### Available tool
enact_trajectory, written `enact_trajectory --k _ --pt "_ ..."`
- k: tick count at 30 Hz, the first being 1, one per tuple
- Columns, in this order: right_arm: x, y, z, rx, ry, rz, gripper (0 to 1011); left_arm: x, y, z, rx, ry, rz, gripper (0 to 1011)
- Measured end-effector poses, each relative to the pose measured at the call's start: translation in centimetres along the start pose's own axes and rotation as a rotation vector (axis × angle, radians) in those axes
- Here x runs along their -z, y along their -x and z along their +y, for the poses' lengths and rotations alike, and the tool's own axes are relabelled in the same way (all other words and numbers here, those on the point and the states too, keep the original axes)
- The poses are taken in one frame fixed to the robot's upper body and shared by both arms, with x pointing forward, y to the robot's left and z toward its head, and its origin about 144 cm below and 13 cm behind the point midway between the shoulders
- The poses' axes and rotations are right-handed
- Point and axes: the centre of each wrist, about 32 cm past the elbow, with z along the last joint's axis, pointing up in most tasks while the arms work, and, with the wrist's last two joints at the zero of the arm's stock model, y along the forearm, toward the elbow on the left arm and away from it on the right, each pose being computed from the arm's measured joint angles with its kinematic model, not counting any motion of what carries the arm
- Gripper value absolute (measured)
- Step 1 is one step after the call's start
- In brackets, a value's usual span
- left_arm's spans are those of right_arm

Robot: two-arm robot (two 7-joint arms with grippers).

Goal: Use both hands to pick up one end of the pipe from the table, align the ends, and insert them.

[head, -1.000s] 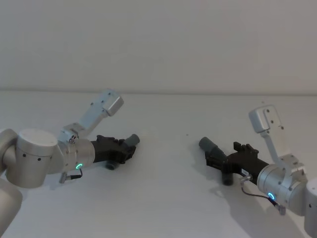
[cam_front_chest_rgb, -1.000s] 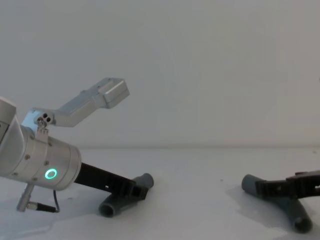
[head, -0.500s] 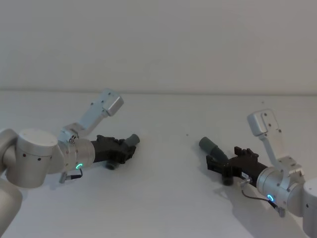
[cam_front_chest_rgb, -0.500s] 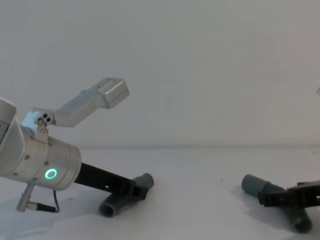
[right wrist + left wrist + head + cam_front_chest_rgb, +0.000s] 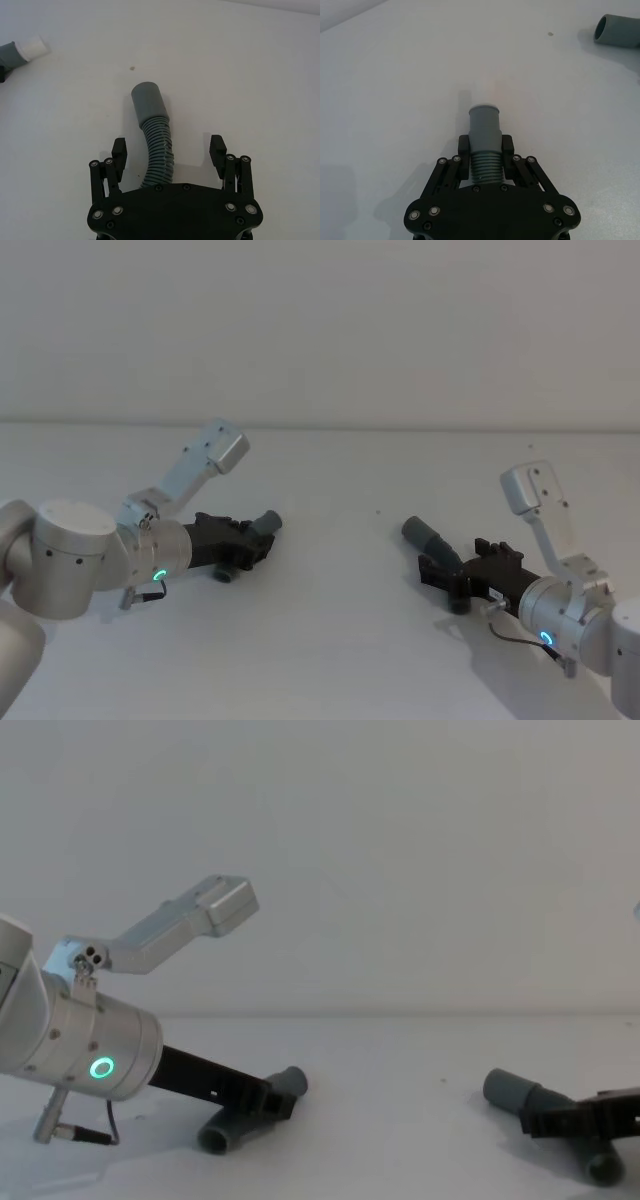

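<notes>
Two dark grey ribbed pieces of the pipe lie on the white table (image 5: pixel 330 640). My left gripper (image 5: pixel 250 540) is shut on the left piece's ribbed part. Its smooth grey cuff (image 5: pixel 485 122) sticks out past the fingers, and the tip shows white in the right wrist view (image 5: pixel 32 47). The ribbed open end (image 5: pixel 215 1138) rests on the table. My right gripper (image 5: pixel 168 145) is open, low over the right piece (image 5: pixel 159 150), with a finger on each side and clear of it. That piece's grey cuff (image 5: pixel 420 534) points toward the left piece.
A small dark speck (image 5: pixel 378 510) marks the table between the two pieces. The wide gap of bare table between the cuffs is free. A plain pale wall (image 5: pixel 320 330) stands behind the table.
My right gripper has sunk lower and drawn back a little along the right piece, fingers still apart. The left gripper and its piece have not moved.
</notes>
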Motion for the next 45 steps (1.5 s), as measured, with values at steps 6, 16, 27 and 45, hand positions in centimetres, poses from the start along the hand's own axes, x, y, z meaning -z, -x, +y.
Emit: enact_trajectory --k 6,16,27,45 --pt "0.02 -0.07 0.05 0.0 0.006 0.004 1003 0.0 0.0 0.0 0.0 0.0 0.0 353" --pt "0.26 -0.02 0.03 -0.005 0.015 0.003 1003 0.0 0.0 0.0 0.0 0.0 0.0 353" --pt "0.43 0.03 -0.03 -0.007 0.017 -0.001 860 0.01 -0.01 0.0 0.0 0.0 0.0 353" --pt "0.51 0.14 -0.03 -0.013 0.017 -0.002 322 0.0 0.01 -0.01 0.0 0.0 0.0 353"
